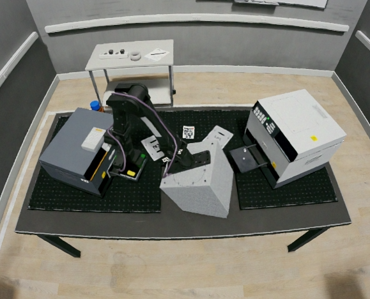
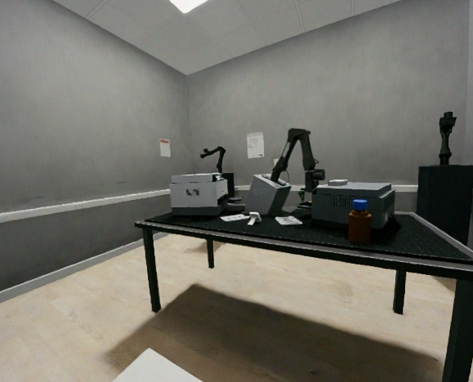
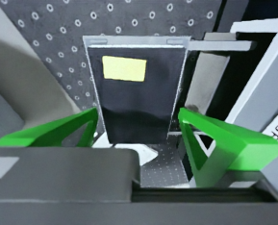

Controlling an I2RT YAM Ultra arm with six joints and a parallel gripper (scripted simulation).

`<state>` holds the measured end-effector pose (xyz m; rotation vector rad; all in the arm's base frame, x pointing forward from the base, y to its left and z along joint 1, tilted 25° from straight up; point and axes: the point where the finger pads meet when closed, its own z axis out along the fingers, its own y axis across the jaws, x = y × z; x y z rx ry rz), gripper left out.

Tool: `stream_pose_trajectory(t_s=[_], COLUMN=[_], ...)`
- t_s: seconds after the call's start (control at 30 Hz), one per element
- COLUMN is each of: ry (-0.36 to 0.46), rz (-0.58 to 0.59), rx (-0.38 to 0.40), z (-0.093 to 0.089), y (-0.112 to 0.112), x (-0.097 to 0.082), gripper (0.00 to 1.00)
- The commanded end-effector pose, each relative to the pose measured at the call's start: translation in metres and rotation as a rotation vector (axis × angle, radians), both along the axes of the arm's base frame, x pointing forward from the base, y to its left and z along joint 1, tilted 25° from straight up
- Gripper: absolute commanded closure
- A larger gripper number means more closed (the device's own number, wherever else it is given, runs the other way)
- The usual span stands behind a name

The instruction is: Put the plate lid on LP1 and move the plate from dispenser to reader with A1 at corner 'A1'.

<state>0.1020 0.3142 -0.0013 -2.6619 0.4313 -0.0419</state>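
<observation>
The dark plate (image 3: 149, 96) with a yellow label sits on the dispenser's stage (image 3: 219, 45); the label also shows in the top view. I cannot make out the lid apart from the plate. My gripper (image 3: 138, 112) is open and empty, pointing down over the stage, its green fingers on either side of the plate in the wrist view. Their height against the lid is unclear. LP1 (image 1: 227, 135) (image 2: 236, 219) shows no lid on it. N1 (image 1: 150, 145) (image 2: 291, 223) is a light bench position. The reader's stage (image 1: 241, 164) stands out, with no plate on it.
The dispenser (image 1: 70, 137) (image 2: 347, 203) stands close beside my gripper, with a white box (image 1: 92, 140) (image 2: 337, 182) on top. The capped bottle (image 1: 94, 105) (image 2: 359, 228) stands behind it. The reader (image 1: 303, 119) (image 2: 195, 199) is at the right. A white bracket (image 2: 254, 217) stands between LP1 and N1.
</observation>
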Motion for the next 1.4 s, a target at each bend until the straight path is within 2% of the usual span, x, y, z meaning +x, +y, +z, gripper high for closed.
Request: stream_pose_trajectory(t_s=[0.0,0.67,1.37], ry=[0.007,0.012,0.010], rz=[0.001,0.003,0.004], rx=[-0.010,-0.025,-0.018], z=[-0.0074,-0.0168,-0.0143], y=[-0.0002,-0.0007,0.0001], x=[-0.0035,-0.0047,-0.0045], gripper=[0.00,0.00,0.00])
